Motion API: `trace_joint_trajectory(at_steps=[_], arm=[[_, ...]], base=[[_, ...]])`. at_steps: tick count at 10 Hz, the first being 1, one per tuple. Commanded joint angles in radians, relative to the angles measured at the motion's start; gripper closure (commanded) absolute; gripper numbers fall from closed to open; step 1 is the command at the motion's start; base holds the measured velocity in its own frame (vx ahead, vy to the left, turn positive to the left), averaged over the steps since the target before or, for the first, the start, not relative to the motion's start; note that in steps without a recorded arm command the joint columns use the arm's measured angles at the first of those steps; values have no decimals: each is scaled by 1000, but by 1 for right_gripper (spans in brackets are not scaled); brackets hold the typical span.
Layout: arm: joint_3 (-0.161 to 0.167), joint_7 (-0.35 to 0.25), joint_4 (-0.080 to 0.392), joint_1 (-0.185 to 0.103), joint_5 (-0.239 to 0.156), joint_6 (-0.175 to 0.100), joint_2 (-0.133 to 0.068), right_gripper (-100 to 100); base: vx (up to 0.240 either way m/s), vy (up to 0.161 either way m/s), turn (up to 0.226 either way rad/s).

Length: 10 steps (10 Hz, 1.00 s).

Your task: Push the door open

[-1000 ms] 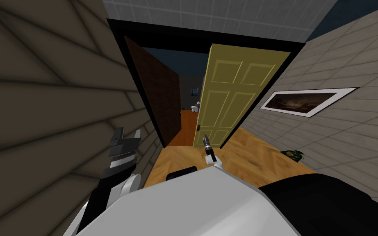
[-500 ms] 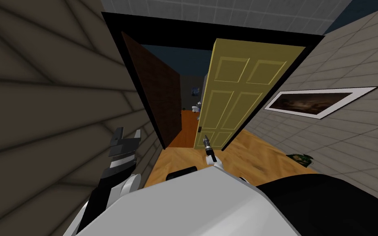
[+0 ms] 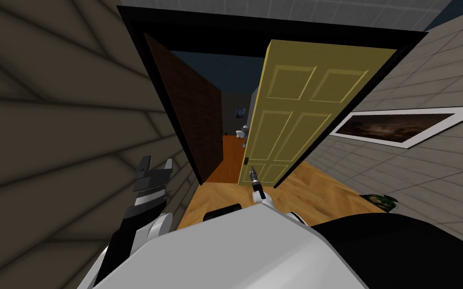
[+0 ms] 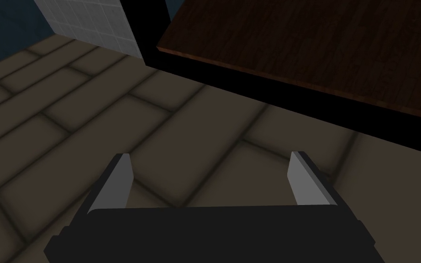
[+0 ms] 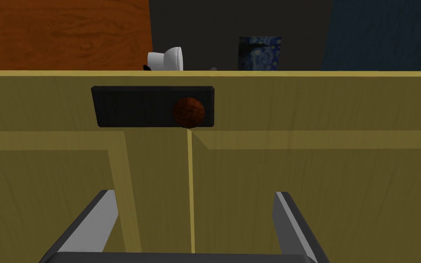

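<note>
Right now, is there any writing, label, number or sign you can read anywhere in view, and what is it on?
None: there is no readable text anywhere.
The yellow door is plain panels. Its dark plate and brown knob carry no marking.
The framed picture on the wall shows a dark image without lettering.
The blue swirled picture beyond the door has no lettering either.

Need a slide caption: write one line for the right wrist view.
Open right gripper facing the yellow panelled door, aimed near its dark plate and round brown knob.
</note>
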Motion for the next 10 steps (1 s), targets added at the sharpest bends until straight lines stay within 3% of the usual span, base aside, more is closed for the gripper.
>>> trace_joint_trajectory(at_steps=[1, 3, 10], arm=[[-3, -2, 31, -8, -5, 0, -6, -100], [-5, 2, 26, -8, -4, -2, -1, -100], [-18, 13, 41, -12, -10, -10, 5, -100]], base=[[162, -12, 51], [99, -31, 14], [200, -57, 28]])
